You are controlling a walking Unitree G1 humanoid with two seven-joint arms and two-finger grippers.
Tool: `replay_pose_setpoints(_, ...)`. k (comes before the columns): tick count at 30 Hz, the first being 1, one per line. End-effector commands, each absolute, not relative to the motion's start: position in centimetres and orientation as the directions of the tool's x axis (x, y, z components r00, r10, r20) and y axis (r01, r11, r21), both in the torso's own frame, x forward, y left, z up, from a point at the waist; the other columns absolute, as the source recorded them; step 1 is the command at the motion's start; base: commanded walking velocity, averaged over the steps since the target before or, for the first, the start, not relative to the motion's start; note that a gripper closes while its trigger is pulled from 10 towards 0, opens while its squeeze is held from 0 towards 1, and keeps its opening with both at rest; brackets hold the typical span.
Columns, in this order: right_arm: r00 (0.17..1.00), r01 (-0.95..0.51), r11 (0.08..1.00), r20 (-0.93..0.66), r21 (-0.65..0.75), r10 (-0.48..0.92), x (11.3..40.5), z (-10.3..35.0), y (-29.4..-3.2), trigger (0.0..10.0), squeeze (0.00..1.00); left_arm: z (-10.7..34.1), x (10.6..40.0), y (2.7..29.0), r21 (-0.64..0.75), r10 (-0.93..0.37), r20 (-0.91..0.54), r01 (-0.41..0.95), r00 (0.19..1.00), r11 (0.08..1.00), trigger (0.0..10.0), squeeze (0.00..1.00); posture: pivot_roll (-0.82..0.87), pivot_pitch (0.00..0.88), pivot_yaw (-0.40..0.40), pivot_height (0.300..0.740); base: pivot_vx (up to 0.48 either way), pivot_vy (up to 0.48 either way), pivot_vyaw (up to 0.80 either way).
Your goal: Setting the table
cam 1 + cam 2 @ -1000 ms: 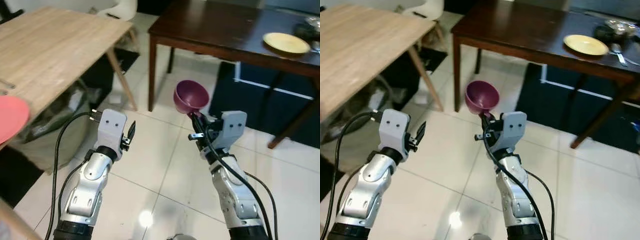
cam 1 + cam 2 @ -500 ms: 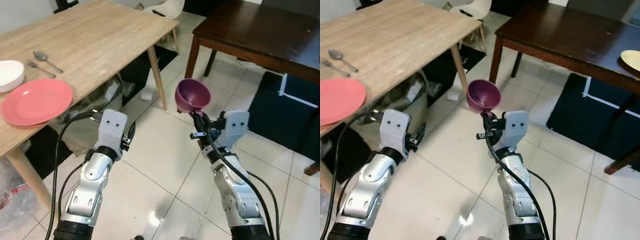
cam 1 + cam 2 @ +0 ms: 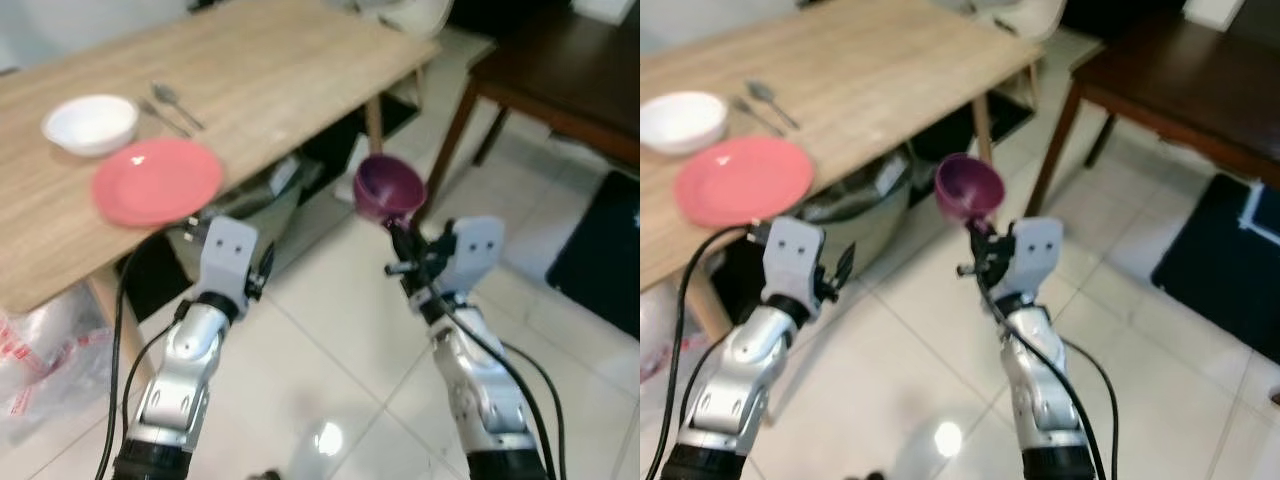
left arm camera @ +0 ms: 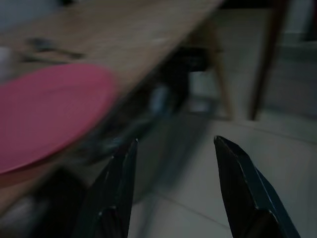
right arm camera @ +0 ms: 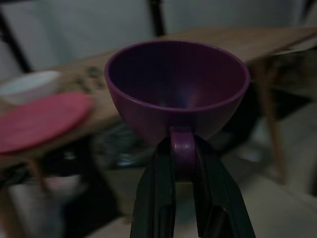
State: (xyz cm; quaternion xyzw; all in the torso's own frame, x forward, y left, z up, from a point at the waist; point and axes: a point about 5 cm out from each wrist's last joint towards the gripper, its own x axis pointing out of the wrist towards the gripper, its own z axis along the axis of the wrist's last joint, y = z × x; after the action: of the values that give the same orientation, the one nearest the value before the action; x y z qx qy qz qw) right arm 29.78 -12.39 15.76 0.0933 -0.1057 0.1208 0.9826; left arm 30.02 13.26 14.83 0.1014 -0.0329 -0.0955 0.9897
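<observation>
Handle pinched in my right claw [image 3: 975, 255], small purple plastic cup [image 3: 968, 188] rides upright for carrying, near the light wooden table [image 3: 870, 70] with its round pink plate [image 3: 742, 179]. Left claw [image 4: 173, 193] gapes, free.

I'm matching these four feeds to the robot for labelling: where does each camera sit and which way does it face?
Eye views: on the head, looking down at both arms, the light table and floor.
Left wrist: along the open left gripper toward the pink plate.
Right wrist: along the right gripper pinching the purple cup.
Shared: plate and table.
</observation>
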Motion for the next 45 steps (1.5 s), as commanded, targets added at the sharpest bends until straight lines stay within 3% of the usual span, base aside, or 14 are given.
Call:
replay_pose_setpoints(1,0.952,-0.247,0.956,0.227,0.161,0.208,29.7,15.6,-12.6,10.0,0.0,14.1,29.7,13.1,0.203,-0.198,0.015,0.19,0.98,0.961,10.0,0.0,-0.13,0.003,0.028,0.74,0.0,0.0,0.75)
replay_pose_setpoints(45,0.951,-0.221,0.947,0.269,0.233,0.155,30.7,17.1,-13.3,10.0,0.0,14.7,30.4,13.7,0.209,-0.112,0.011,0.107,0.994,0.972,10.0,0.0,-0.12,0.015,0.012,0.74,0.0,0.0,0.74)
